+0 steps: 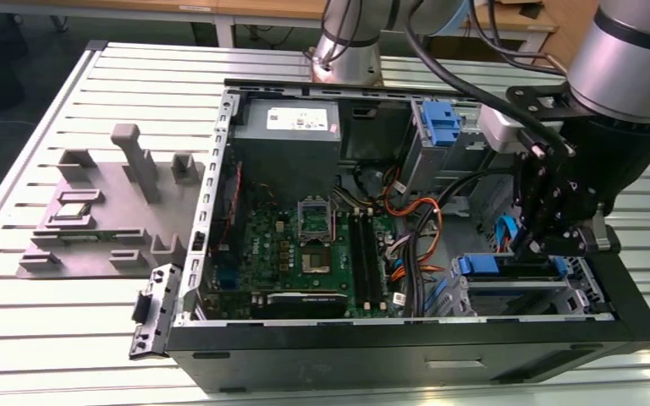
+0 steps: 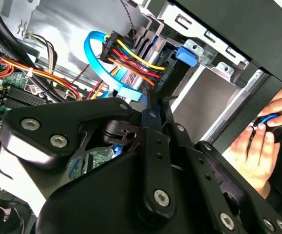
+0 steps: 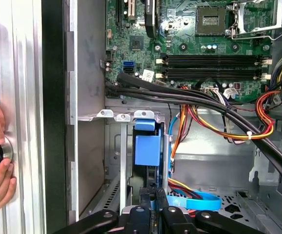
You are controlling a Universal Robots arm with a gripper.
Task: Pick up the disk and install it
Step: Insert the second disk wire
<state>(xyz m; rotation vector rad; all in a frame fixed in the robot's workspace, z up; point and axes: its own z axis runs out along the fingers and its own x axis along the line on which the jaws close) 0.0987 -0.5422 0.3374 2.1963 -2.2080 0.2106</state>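
I keep the gripper [image 1: 559, 245], clenched on the disk [image 3: 145, 148], square to the drive cage [image 1: 525, 292] at the case's 4 o'clock corner, sliding gently

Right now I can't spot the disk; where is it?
The disk stands on edge in the drive cage at the case's corner on the exterior view's right, directly under the pincer, beside the orange cables.

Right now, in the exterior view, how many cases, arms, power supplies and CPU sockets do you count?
case: 1
arm: 1
power supply: 1
CPU socket: 1
Total: 4
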